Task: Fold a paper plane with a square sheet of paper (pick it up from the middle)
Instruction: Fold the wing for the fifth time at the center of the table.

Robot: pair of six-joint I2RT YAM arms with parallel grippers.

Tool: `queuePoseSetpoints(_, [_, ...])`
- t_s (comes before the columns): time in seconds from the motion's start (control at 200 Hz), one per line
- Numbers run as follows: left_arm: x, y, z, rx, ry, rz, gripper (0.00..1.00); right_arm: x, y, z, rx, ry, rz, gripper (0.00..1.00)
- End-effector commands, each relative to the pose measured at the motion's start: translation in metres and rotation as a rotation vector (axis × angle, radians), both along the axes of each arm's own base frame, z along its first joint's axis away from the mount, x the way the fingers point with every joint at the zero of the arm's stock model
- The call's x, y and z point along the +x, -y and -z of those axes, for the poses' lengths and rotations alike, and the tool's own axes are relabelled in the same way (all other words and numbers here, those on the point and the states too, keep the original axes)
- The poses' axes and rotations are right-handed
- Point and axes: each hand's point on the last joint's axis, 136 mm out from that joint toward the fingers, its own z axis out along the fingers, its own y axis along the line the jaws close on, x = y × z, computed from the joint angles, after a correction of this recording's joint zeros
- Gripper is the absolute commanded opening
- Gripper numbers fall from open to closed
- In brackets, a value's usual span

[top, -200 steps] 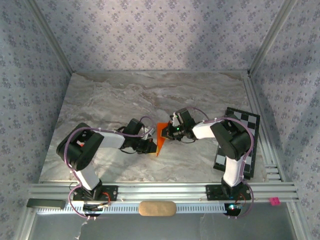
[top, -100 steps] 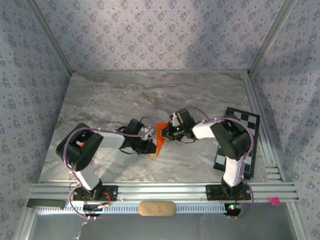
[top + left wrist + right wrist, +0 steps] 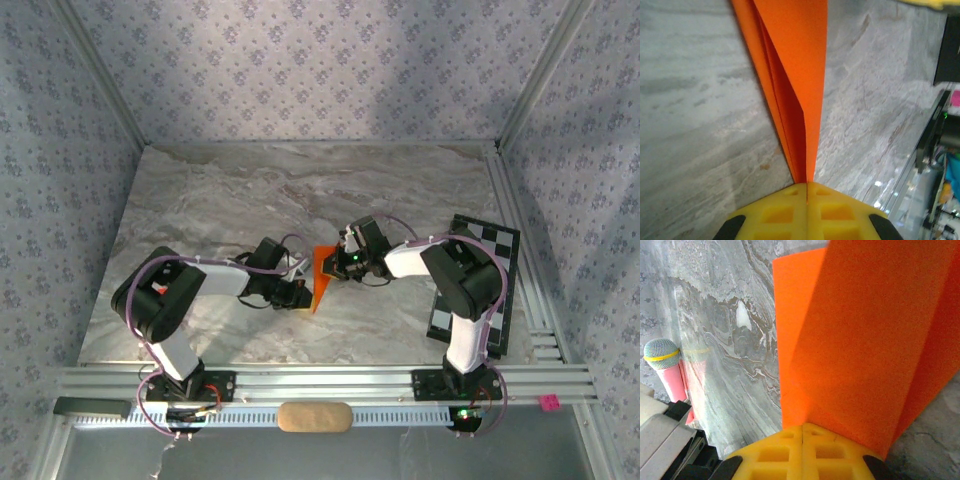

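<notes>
While the left pincer [image 3: 806, 186] is pinching its narrow near end and the right pincer [image 3: 802, 430] is clamping its wider far end, the paper plane [image 3: 321, 272] is lying mid-surface [image 3: 200, 220], long axis running far edge to near edge.

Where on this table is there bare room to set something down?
Bare: the far half of the marble table, between the back wall and the arms, and the near strip between the two arm bases. Crowded: mid-table, where the left fingers and right fingers pinch the orange paper, and the right edge, under the checkerboard card.
</notes>
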Motion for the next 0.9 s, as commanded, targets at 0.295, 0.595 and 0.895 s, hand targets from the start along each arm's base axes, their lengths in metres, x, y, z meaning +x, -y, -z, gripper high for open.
queuePoseSetpoints(0.295, [-0.027, -0.018, 0.008, 0.094, -0.05, 0.028, 0.09, -0.012, 0.027, 0.041, -0.157, -0.094, 0.057, 0.05])
queuePoseSetpoints(0.595, [-0.003, -0.019, -0.033, 0.038, 0.105, -0.078, 0.19, -0.012, 0.027, 0.041, -0.156, -0.095, 0.059, 0.05])
queuePoseSetpoints(0.895, [0.037, 0.017, -0.086, -0.142, 0.147, -0.153, 0.07, -0.011, 0.025, 0.04, -0.154, -0.093, 0.059, 0.05])
